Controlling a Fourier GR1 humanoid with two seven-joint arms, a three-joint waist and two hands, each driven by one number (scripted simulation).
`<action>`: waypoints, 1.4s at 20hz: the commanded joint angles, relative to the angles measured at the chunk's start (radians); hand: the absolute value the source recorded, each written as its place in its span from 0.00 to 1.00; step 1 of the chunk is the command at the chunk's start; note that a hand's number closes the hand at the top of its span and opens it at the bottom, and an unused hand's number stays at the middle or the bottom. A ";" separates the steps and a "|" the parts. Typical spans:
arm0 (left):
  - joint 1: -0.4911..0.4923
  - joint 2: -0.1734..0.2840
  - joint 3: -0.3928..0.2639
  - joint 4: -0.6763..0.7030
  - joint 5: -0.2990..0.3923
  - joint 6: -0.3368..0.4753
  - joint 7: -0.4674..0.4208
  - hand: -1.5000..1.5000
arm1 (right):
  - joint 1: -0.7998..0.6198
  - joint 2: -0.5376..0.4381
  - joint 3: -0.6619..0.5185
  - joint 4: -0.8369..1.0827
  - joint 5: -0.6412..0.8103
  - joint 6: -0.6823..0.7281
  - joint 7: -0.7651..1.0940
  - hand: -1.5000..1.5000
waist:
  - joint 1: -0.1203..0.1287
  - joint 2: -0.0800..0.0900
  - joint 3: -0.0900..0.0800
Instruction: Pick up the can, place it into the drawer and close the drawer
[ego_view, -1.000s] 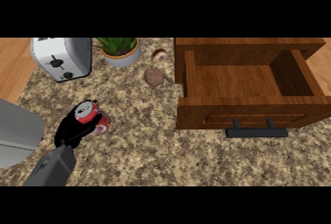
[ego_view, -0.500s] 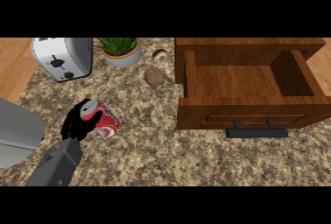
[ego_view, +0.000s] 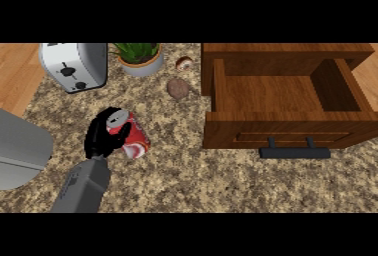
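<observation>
left hand (ego_view: 103, 134) curled round the red can (ego_view: 131, 137) just above the counter, drawer (ego_view: 284, 95) standing open.

the robot's left hand, on a grey forearm (ego_view: 83, 186) that rises from the lower edge of the head view, has its black fingers bent round the upper end of the can, which is held tilted just above the speckled counter (ego_view: 207, 175), well to the left of the drawer. the wooden drawer is pulled out, its dark handle (ego_view: 294, 151) facing the viewer. beyond the can from the forearm, a silver toaster (ego_view: 74, 65) sits with a potted plant (ego_view: 138, 56) just beside it, nearer the drawer. two small brown objects (ego_view: 178, 88) lie between the plant and the drawer. a grey rounded shape (ego_view: 21, 150) sits left of the can.
</observation>
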 joint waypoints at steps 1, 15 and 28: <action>0.098 -0.015 -0.057 -0.230 0.011 0.031 0.109 1.00 | -0.013 0.007 0.006 -0.003 0.023 -0.018 -0.019 0.00 | 0.004 0.000 0.000; -0.101 -0.035 -0.243 -0.466 -0.029 0.344 0.327 1.00 | 0.000 0.007 0.021 -0.084 -0.010 -0.066 0.057 0.00 | -0.009 0.004 -0.001; -0.339 -0.035 -0.313 -0.565 -0.105 0.546 0.593 1.00 | 0.000 -0.006 0.045 -0.052 -0.006 -0.065 0.040 0.00 | -0.008 0.003 0.000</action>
